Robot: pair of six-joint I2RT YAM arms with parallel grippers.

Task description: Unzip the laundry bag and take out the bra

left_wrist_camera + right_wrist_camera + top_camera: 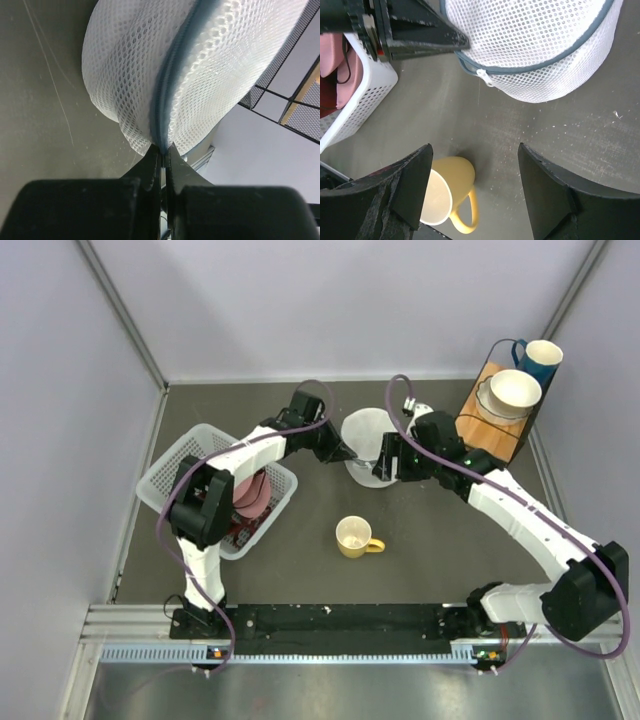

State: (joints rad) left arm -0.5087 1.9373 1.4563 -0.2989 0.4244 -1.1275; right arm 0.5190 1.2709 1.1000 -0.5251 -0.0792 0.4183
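The laundry bag (365, 435) is a white mesh pod with a blue zipper seam, held up over the dark table behind the yellow mug. In the left wrist view the bag (210, 65) fills the top. My left gripper (163, 148) is shut, pinching the bag's blue seam at its lower edge; it reaches in from the left in the top view (352, 455). My right gripper (474, 150) is open and empty, just in front of the bag (545, 45), whose white zipper pull (485, 76) hangs near the left fingers (420, 35). The bra is hidden.
A yellow mug (356, 537) stands in front of the bag, below my right gripper (385, 468). A white lattice basket (170, 475) holding pink items sits at the left. A wire rack (500, 425) with a white bowl and a blue mug stands at the back right.
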